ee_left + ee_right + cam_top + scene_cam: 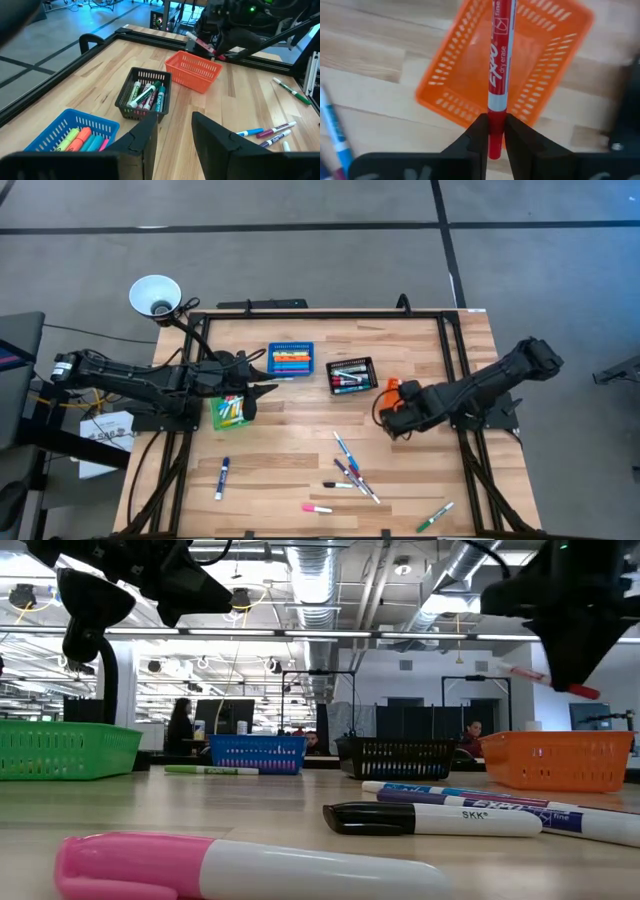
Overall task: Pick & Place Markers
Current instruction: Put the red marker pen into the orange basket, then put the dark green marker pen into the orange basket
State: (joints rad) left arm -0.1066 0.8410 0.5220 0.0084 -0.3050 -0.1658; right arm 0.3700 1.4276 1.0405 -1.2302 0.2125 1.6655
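Note:
My right gripper (494,131) hangs over the orange bin (507,65), shut on a red marker (497,60); the high view shows it there too (392,408). My left gripper (175,132) is open, holds nothing and hovers beside the green bin (228,412). Loose markers lie flat on the near half of the table: a blue one (222,477), a cluster (352,472), a pink one (317,507) and a green one (435,517). More markers fill the black bin (145,95) and the blue bin (290,360). My right gripper pinches the red marker between its two fingers at its red end (493,122), just below the white band. The marker sticks out to the side, crosswise to the fingers. It is lifted clear above the orange bin and slants slightly in the low view (545,680).
The four bins stand in a row across the table's middle: green, blue, black, orange (560,760). A black frame rail (320,313) runs round the table. A white lamp (155,295) stands at the far left corner. Bare wood lies between the bins and the loose markers.

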